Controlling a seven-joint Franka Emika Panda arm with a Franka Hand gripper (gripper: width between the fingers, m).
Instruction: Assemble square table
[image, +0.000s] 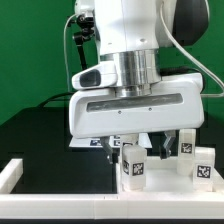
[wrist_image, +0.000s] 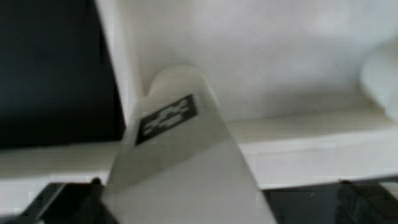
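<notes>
Gripper (image: 134, 150) jaws spread wide, dark fingertips (wrist_image: 68, 197) apart, gripping nothing. Short white block-like plastic leg (wrist_image: 173, 150) with black-white tag stands between them, untouched. More tagged white legs (image: 204, 164) by bench's front white rail (image: 60, 197). Flat white square tabletop (wrist_image: 267, 60) lies behind, on black bench surface (image: 40, 120). Green backdrop. Arm points straight down.

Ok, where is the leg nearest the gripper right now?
In the exterior view the leg stands upright just below the gripper, left of two more legs, behind the white rail.

black table (image: 30, 125), white legs (image: 133, 168), rail frame (image: 14, 172)
</notes>
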